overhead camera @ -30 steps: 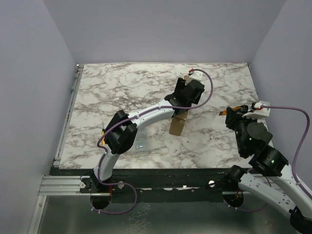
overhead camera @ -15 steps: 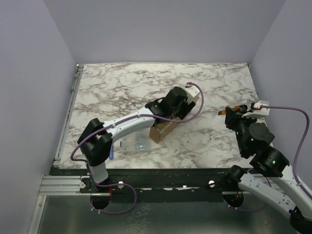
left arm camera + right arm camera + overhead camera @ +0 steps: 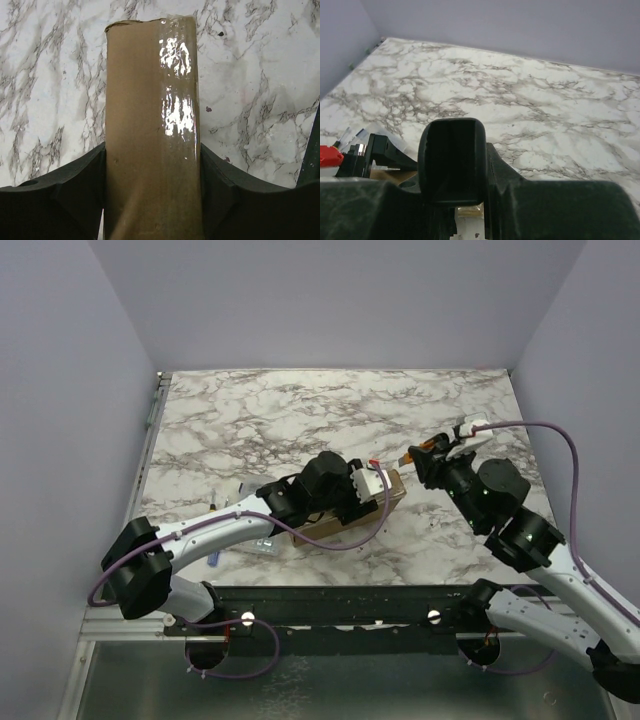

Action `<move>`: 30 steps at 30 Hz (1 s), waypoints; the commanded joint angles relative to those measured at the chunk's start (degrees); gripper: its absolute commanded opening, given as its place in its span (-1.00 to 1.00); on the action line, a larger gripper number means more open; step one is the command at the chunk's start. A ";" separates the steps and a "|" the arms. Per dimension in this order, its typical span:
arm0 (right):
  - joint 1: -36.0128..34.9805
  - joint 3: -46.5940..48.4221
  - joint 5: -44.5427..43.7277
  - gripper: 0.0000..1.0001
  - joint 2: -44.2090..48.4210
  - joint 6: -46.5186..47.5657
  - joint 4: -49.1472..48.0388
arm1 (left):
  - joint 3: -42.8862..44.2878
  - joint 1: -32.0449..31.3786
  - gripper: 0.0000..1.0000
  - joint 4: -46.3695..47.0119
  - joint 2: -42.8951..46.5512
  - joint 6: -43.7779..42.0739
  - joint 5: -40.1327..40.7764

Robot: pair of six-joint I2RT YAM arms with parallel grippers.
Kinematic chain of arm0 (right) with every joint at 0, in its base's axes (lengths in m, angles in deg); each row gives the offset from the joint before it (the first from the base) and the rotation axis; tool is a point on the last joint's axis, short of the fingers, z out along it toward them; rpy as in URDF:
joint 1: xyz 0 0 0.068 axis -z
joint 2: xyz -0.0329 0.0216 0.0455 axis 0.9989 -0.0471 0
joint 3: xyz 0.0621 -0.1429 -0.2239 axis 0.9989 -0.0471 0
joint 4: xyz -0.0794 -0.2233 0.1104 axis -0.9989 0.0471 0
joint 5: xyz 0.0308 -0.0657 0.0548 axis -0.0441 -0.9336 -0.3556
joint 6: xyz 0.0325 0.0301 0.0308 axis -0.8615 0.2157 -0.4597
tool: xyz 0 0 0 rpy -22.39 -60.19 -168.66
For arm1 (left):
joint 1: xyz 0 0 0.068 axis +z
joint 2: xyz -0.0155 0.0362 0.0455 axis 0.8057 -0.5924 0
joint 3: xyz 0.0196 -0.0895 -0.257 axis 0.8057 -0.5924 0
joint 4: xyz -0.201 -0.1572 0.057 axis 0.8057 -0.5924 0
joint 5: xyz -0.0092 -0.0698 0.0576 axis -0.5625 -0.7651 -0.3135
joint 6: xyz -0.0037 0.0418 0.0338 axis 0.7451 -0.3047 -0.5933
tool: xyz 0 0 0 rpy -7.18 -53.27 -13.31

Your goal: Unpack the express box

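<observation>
far half of the table [image 3: 300,405] lies open — left arm [image 3: 230,525] and express box [image 3: 330,527] block near centre.

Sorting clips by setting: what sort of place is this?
Probably a robot lab test cell: a left arm and right arm bolted to a rail at the edge of a marble-pattern table, plain lilac walls boxing it in, the left claw gripping the express box.

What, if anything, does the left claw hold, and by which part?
The left claw holds the express box. Its fingers press on the two opposite long sides, around the middle of their length.
</observation>
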 commanded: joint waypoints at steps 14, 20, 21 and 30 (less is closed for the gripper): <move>0.04 -0.07 3.58 -0.99 -2.21 3.53 0.96 | -2.72 -0.46 -0.10 1.67 0.53 -4.33 -1.23; 0.05 -1.58 3.34 -0.99 -2.20 3.28 1.97 | -2.86 -0.46 -0.12 1.59 0.53 -4.33 -1.07; 0.09 -1.55 3.11 -0.99 -2.23 3.17 2.43 | -2.84 -0.46 -0.12 1.61 0.51 -4.33 -1.12; 0.02 -2.28 2.43 -0.99 -1.48 2.97 4.25 | -2.87 -0.47 -0.14 1.74 0.56 -4.51 -0.88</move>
